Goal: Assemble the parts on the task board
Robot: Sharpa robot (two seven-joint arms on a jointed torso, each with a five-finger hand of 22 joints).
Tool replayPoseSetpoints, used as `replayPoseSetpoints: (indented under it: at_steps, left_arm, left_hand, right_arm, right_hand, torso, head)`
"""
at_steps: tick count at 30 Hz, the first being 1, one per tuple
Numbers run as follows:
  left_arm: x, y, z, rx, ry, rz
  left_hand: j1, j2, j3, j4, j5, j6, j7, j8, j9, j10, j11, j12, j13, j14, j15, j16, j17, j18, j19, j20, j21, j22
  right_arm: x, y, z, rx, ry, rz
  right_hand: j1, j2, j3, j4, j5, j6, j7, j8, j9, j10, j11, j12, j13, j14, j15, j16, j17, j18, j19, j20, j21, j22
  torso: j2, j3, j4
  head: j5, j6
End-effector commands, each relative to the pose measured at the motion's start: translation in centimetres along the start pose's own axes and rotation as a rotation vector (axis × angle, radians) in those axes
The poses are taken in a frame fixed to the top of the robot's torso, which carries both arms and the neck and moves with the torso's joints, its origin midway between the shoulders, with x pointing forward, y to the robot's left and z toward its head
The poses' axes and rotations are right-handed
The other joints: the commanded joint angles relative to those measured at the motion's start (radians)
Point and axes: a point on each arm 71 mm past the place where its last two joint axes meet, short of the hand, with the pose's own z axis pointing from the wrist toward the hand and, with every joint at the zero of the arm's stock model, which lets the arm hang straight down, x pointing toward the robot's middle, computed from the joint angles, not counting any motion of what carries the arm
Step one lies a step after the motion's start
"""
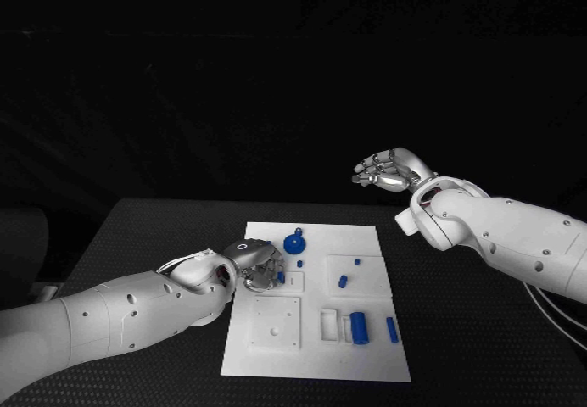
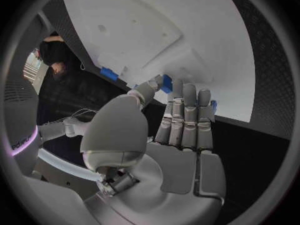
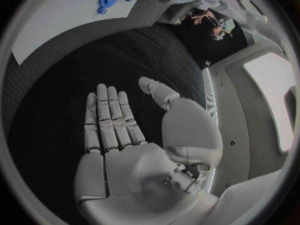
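Note:
The white task board (image 1: pixel 315 356) lies mid-table. My left hand (image 1: pixel 251 264) is low over its left edge. In the left wrist view the thumb and a fingertip close on either side of a small blue part (image 2: pixel 166 82), with the other fingers stretched out alongside. A round blue part (image 1: pixel 295 244) sits at the board's far end, and small blue pieces (image 1: pixel 343 281) lie near the middle. A blue cylinder (image 1: pixel 359 326) and a blue bar (image 1: pixel 392 329) lie near the front right. My right hand (image 1: pixel 389 170) hangs high beyond the board, palm flat (image 3: pixel 119 150), holding nothing.
A square white plate (image 1: pixel 276 322) with small holes sits on the board's near left, with white slots (image 1: pixel 330 325) beside it. Black table (image 1: pixel 147 229) surrounds the board. My right forearm (image 1: pixel 514 242) crosses above the table's right side.

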Motion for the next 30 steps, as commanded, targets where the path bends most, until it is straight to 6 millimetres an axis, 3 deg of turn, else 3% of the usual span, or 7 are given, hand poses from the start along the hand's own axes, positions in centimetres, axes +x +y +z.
replayPoseSetpoints:
  at_steps: [1, 12, 24, 28, 30]
  left_arm:
    - [0.3, -0.1, -0.1, -0.002, 0.018, 0.001]
    - [-0.1, -0.6, -0.6, 0.004, -0.010, -0.087]
    - [-2.7, -1.1, -0.6, 0.006, -0.093, -0.206]
    - [-3.2, -0.8, -0.8, -0.030, -0.094, -0.325]
    - [-3.2, -0.4, -1.0, -0.086, -0.069, -0.480]
  left_hand:
    - [0.003, 0.014, 0.000, 0.005, 0.002, 0.015, -0.005, 0.006, 0.005, 0.004, -0.004, 0.005, -0.001, 0.003, -0.004, 0.006, 0.001, 0.002, 0.000, -0.047, -0.003, 0.020]
    - [0.002, 0.016, -0.001, 0.006, 0.004, 0.016, -0.006, 0.007, 0.006, 0.005, -0.004, 0.006, -0.001, 0.004, -0.004, 0.006, 0.001, 0.002, 0.001, -0.047, -0.002, 0.020]
    - [-0.006, 0.013, -0.004, 0.010, 0.002, 0.014, -0.005, 0.006, 0.005, 0.005, -0.004, 0.005, -0.003, 0.004, -0.004, 0.005, 0.000, 0.002, 0.002, -0.047, -0.003, 0.019]
    - [-0.007, 0.013, -0.004, 0.010, 0.001, 0.014, -0.005, 0.006, 0.005, 0.005, -0.004, 0.005, -0.003, 0.004, -0.004, 0.005, 0.000, 0.002, 0.002, -0.047, -0.003, 0.019]
    - [-0.006, 0.014, -0.003, 0.010, 0.002, 0.014, -0.005, 0.005, 0.005, 0.004, -0.004, 0.005, -0.003, 0.004, -0.004, 0.005, -0.001, 0.002, 0.002, -0.047, -0.003, 0.019]
  right_arm:
    - [0.1, 0.1, 0.0, -0.012, 0.009, 0.001]
    - [0.1, 0.1, 0.0, -0.011, 0.008, 0.002]
    - [0.0, 0.0, 0.0, -0.012, 0.007, 0.002]
    - [-0.1, 0.0, 0.0, -0.011, 0.006, 0.001]
    - [-0.1, -0.1, -0.1, -0.009, 0.005, 0.001]
  right_hand:
    - [-0.006, -0.001, -0.005, -0.002, 0.004, -0.006, -0.001, 0.005, -0.001, 0.010, 0.001, -0.004, 0.000, 0.000, 0.007, -0.005, -0.001, 0.000, -0.009, 0.001, -0.006, 0.001]
    - [-0.006, -0.001, -0.005, -0.001, 0.004, -0.006, -0.001, 0.005, -0.001, 0.010, 0.001, -0.004, 0.000, 0.000, 0.007, -0.005, -0.001, 0.000, -0.009, 0.001, -0.007, 0.002]
    - [-0.005, 0.000, -0.005, -0.001, 0.004, -0.006, -0.001, 0.005, -0.001, 0.010, 0.001, -0.005, 0.000, 0.000, 0.007, -0.005, -0.001, 0.000, -0.009, 0.001, -0.007, 0.002]
    - [-0.005, 0.000, -0.005, -0.002, 0.004, -0.006, -0.001, 0.005, -0.002, 0.011, 0.001, -0.005, 0.000, 0.000, 0.007, -0.005, -0.001, 0.001, -0.009, 0.001, -0.007, 0.002]
    - [-0.004, 0.000, -0.005, -0.002, 0.004, -0.006, -0.001, 0.005, -0.002, 0.011, 0.001, -0.005, 0.000, 0.000, 0.007, -0.005, -0.001, 0.001, -0.010, 0.001, -0.007, 0.002]
  torso:
    - [0.000, -0.0003, 0.0003]
    - [0.000, -0.0009, 0.0008]
    - [0.000, -0.0001, 0.0008]
    - [0.000, -0.0001, -0.0002]
    - [0.000, -0.0001, -0.0007]
  head:
    - [0.000, 0.001]
    - [-0.001, 0.005]
    - [0.001, 0.012]
    - [0.001, 0.015]
    - [0.000, 0.019]
